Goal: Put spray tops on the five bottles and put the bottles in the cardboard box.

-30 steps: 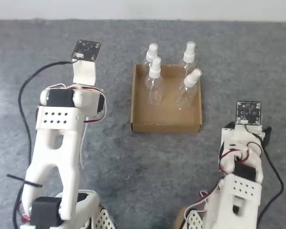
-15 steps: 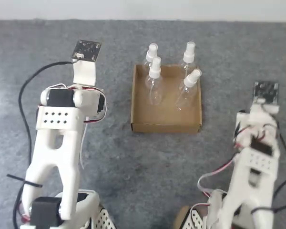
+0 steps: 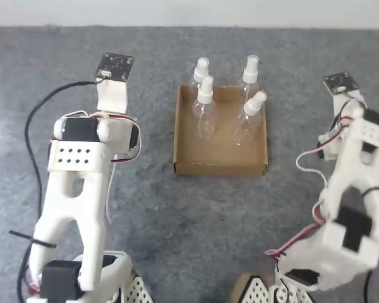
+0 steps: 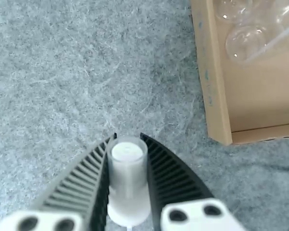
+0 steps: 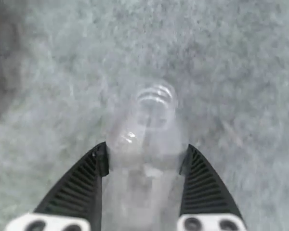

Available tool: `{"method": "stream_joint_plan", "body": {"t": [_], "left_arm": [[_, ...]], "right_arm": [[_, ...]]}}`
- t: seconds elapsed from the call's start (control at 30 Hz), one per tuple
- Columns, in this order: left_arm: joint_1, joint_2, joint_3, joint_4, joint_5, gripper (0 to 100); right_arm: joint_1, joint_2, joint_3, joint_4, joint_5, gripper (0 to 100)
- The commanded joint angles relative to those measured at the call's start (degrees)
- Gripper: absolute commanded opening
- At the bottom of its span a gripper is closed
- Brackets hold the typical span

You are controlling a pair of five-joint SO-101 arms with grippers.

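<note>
A white spray top [image 4: 128,180] is shown clenched between the ribbed black jaws of the left gripper [image 4: 127,144], its round end turned toward the wrist camera. It is held over the grey table cover [image 4: 86,72], off the left wall of the cardboard box [image 4: 213,96]. A clear open-necked bottle [image 5: 151,125], its threaded mouth uncapped, is grasped at the body by the right gripper [image 5: 146,150], with a jaw set against each side above the same grey cover. That wrist picture is blurred, so finer detail of the bottle cannot be made out. Seen from above, the left arm [image 3: 79,164] is placed to the left of the box and the right arm [image 3: 360,151] to its right, each apart from it. The box is set between them on the table. Inside the box, a left capped bottle [image 3: 205,110] is seen standing near the left wall, and a right capped bottle [image 3: 249,117] is seen tilted near the right wall. A far left bottle [image 3: 200,71] and a far right bottle [image 3: 250,69], both fitted with white tops, are seen at the box's far wall. Whether they stand inside it or just behind it cannot be told. A black cable [image 3: 28,126] is looped beside the left arm.
</note>
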Motion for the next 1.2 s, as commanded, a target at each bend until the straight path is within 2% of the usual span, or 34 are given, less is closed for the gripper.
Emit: {"method": "stream_joint_plan", "body": {"t": [0.0, 0.17, 0.47, 0.63, 0.8, 1.03, 1.17], "left_arm": [[0.3, -3.0, -0.7, 0.2, 0.3, 2], [0.3, -3.0, -0.7, 0.2, 0.3, 2], [0.3, -2.9, -0.7, 0.1, 0.3, 2], [0.3, -3.0, -0.7, 0.1, 0.3, 2], [0.1, -3.0, -0.7, 0.1, 0.3, 2], [-0.2, -3.0, -0.7, 0.2, 0.2, 2], [0.2, -3.0, -0.7, 0.1, 0.3, 2]], "right_arm": [[1.1, 6.5, -5.1, 1.3, 1.3, 10.1], [1.1, 10.2, -6.9, 1.1, 1.3, 24.5], [-0.7, 10.6, -12.5, 1.5, 0.9, 25.4], [-2.0, 10.7, -13.0, 1.5, 1.1, 31.6], [-1.0, 10.9, -12.9, 1.5, 1.4, 27.4], [2.1, 18.2, -16.5, 1.7, 4.0, 26.7], [2.2, 20.4, -20.7, 5.7, 4.0, 26.7]]}}
